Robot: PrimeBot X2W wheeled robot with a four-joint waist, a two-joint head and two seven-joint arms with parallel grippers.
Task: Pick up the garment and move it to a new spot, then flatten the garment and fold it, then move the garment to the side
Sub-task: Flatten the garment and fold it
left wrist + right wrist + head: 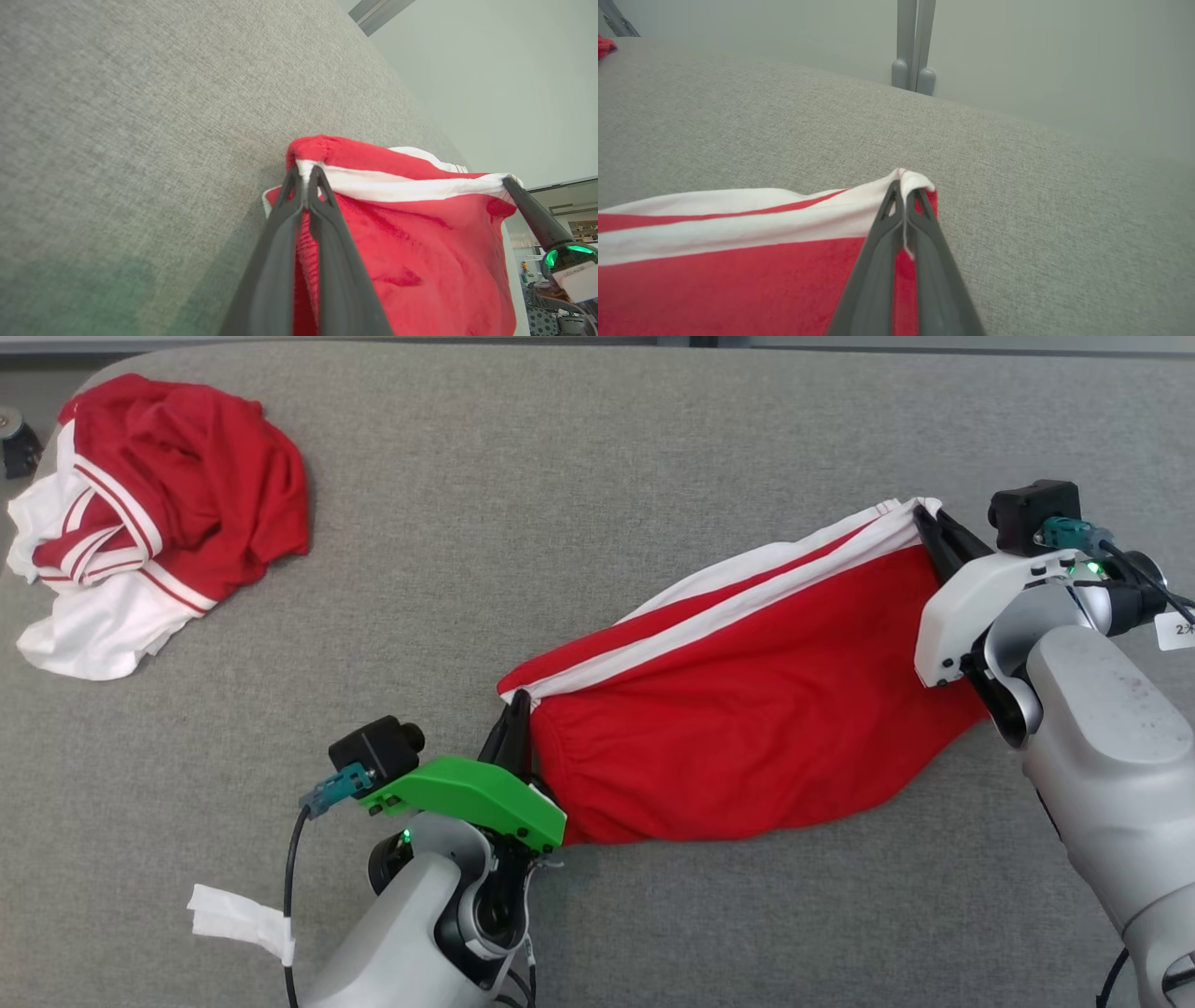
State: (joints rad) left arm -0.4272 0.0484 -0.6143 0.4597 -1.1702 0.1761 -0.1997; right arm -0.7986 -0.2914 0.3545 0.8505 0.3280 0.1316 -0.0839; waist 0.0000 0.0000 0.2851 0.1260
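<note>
Grey cloth covers the tabletop (560, 476). Our left fingers (278, 242) pinch shut on one white-banded corner of the garment (747, 709), and our right fingers (880, 261) on the other. It hangs stretched between them, sagging, well to the right of the crumpled heap (159, 523). We judge it light, soft and limp; the banded corners give the surest hold.

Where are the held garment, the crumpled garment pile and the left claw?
held garment (747, 728): head view, red middle panel.
crumpled garment pile (196, 476): head view, red upper fold.
left claw (519, 703): head view, between shut fingertips.
</note>
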